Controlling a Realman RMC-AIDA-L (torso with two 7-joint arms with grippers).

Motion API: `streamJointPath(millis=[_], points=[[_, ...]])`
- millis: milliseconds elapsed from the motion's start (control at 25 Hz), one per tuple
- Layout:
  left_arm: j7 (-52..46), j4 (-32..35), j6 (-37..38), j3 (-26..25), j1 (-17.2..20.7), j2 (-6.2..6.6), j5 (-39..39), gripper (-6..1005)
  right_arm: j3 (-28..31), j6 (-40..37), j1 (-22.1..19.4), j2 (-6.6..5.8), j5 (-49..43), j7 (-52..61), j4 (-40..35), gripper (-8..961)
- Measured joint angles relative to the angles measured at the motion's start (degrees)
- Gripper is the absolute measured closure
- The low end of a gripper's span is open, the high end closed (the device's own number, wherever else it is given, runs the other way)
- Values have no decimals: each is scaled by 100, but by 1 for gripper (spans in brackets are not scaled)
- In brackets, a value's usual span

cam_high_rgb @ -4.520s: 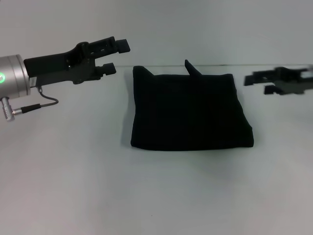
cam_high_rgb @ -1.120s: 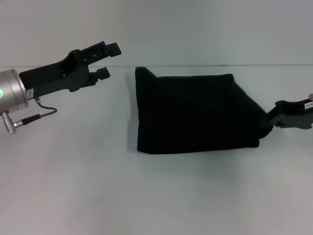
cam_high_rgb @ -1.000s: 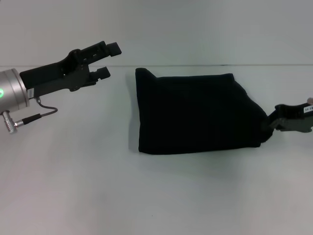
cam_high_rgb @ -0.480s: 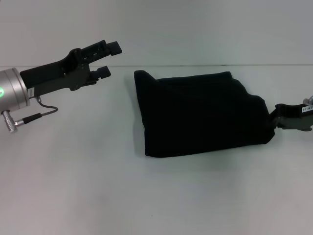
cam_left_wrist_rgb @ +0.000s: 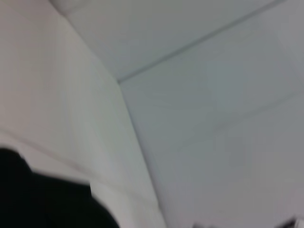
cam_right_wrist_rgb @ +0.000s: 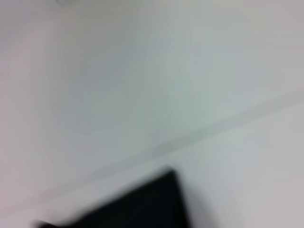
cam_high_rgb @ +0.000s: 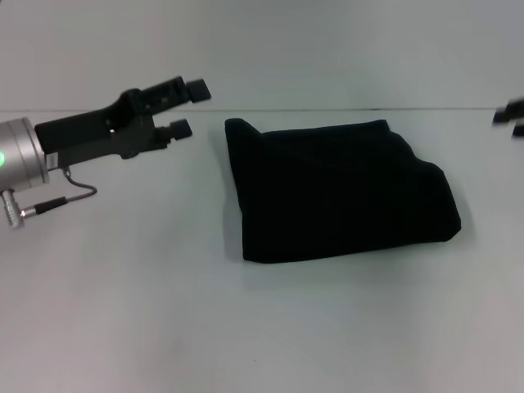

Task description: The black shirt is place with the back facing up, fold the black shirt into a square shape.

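Shirt (cam_high_rgb: 344, 192) lies folded on the white table (cam_high_rgb: 262, 327), a compact black block roughly square in outline, sitting a little right of the table's middle in the head view. Its far left corner rises to a small rounded bump, its right edge bulges outward partway down, and its near edge runs at a slight slant, lower on the left. No lettering shows on the face that is up. Nothing touches the cloth.

The left gripper (cam_high_rgb: 187, 108) hovers above the table to the left of the shirt, near its far left corner but apart from it; its two fingers stand apart with nothing between them, pointing toward the shirt. A thin cable hangs below the silver wrist.

The right gripper (cam_high_rgb: 511, 119) shows only as a dark blurred sliver at the right edge of the head view, well clear of the shirt (whether its fingers are apart or together cannot be told).

The wrist views are mostly pale blurred surface; a dark patch in the right wrist view may be the shirt, though I cannot be sure.
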Motion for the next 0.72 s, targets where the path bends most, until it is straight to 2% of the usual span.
streamJointPath(millis=[160,280,320,360,400,560,640,720], points=[[-169,20,671,-10,-104,99,625,63,764,-881,-320,-95,1014,-618,-544,511],[-232,-3,1015,-2,-121,106,929,63,1059,-1249,-621,-79,2104,-1471,-615,445],[-236,-21,1032,18,-106,77,992,63,1114,-1349,-748,-19,2543,-1931,-593,423],[-232,-67,981,35,-88,47,1010,64,1163,-1539,-1031,171,3235,-2724,-552,401],[-224,-147,904,44,-78,22,1018,64,1163,-1539,-1031,171,3235,-2724,-552,359],[-201,-706,311,41,-57,-51,1032,65,1187,-1936,-1589,629,4113,-4088,-531,193],[-222,-932,4,40,-39,-86,1029,65,1229,-2077,-1815,811,4385,-4622,-460,136],[-335,-1060,-123,74,-38,-104,1049,66,1309,-2125,-1962,910,4529,-4917,-341,103]])
